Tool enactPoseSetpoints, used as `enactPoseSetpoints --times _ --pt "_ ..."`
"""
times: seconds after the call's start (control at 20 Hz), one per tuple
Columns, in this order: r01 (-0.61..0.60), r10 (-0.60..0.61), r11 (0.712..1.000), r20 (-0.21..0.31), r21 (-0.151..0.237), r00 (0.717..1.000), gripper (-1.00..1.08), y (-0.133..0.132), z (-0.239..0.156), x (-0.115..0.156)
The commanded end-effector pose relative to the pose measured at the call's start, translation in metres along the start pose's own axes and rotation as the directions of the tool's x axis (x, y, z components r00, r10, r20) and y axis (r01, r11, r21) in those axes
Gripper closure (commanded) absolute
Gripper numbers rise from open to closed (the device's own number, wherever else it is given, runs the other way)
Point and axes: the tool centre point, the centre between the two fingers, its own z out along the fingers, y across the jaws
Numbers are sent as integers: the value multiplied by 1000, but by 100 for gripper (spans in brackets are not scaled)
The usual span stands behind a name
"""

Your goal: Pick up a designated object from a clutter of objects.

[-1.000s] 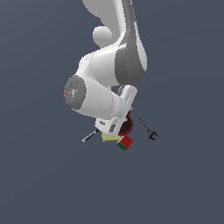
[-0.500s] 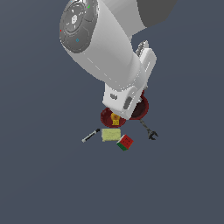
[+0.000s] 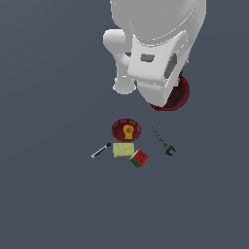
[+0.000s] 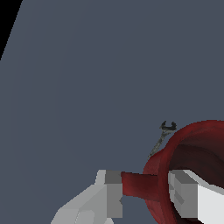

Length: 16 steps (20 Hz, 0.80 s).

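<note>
The arm hides part of the dark red mug (image 3: 181, 97), and the pen-like tool (image 3: 101, 151) seems too small to identify.

— What sort of place is this?
— No real room. A rendered test scene: a flat, featureless slate-grey floor (image 3: 48, 194) with no walls or furniture.
— And what's on it?
— A smooth white robot arm (image 3: 155, 44) over a few odd small things: a red plate (image 3: 126, 130), a wrench (image 3: 163, 141), a coloured cube (image 3: 139, 158). It has the look of a simulated lab.
</note>
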Motion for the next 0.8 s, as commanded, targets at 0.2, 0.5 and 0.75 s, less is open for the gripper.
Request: enactPoseSetpoints --times 0.2,0.5,0.75 --pt "0 0 1000 -3 -1 1000 108 -24 -24 16" --pt "-1 1 1000 -4 0 1000 108 -33 -34 24" --pt "-1 1 1000 -4 0 1000 108 -35 -36 26"
